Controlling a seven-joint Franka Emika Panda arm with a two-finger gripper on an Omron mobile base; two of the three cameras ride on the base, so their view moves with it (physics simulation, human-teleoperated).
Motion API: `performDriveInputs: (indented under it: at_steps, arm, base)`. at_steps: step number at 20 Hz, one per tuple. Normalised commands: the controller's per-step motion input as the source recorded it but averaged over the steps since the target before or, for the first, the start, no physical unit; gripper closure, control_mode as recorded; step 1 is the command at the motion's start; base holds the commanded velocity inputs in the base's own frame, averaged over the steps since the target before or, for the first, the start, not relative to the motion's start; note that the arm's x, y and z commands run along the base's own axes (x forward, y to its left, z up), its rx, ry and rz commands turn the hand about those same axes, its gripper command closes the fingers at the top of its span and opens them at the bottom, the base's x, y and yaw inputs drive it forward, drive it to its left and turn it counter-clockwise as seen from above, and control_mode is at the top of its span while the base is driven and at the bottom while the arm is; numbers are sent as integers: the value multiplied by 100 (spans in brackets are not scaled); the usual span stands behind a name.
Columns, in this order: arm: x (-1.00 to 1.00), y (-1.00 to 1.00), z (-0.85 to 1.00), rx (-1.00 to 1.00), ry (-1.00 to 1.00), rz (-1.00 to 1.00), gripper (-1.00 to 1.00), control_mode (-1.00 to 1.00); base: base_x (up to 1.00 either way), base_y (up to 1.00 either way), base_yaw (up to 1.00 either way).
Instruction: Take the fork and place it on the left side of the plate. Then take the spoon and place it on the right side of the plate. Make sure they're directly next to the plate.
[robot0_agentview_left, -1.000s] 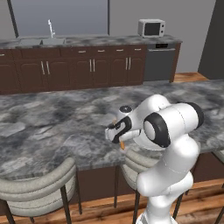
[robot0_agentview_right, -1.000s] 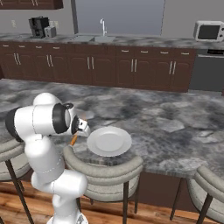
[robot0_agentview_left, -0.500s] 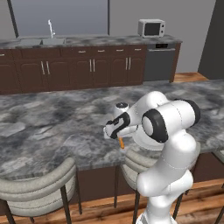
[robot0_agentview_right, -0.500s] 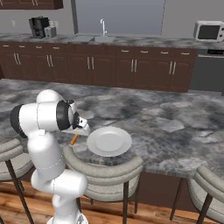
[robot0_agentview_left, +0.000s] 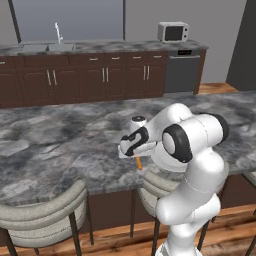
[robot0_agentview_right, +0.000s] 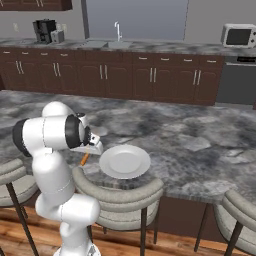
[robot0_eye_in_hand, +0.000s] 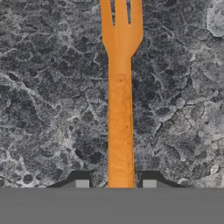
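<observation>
Right between the two dark finger tips (robot0_eye_in_hand: 82, 183) lay the orange fork (robot0_eye_in_hand: 120, 100), flat on the grey stone counter (robot0_eye_in_hand: 43, 87). Small gaps showed on both sides of its handle, so the jaws stood a little open. Its tines pointed away from the gripper (robot0_eye_in_hand: 116, 183). Just beside sat the white plate (robot0_agentview_right: 124, 161).

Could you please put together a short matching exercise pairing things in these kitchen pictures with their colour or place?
Things:
1. fork
2. plate
3. microwave
4. coffee maker

Descriptions:
A. round and white-grey, on the near counter
B. far counter, right end in the right base view
C. bright orange, lying between the fingertips
D. dark, far counter, left of the sink

Pairs: 1-C, 2-A, 3-B, 4-D
</observation>
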Motion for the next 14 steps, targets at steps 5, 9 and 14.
performDriveInputs:
  at_steps: [5,9,14]
  arm:
    - [-35,0,6,0,-6,0,-100,-100]
    - [-43,0,34,0,-11,0,-100,-100]
    - [-39,0,61,0,-15,0,-100,-100]
  base:
    - [0,0,0]
    - [0,0,0]
    - [0,0,0]
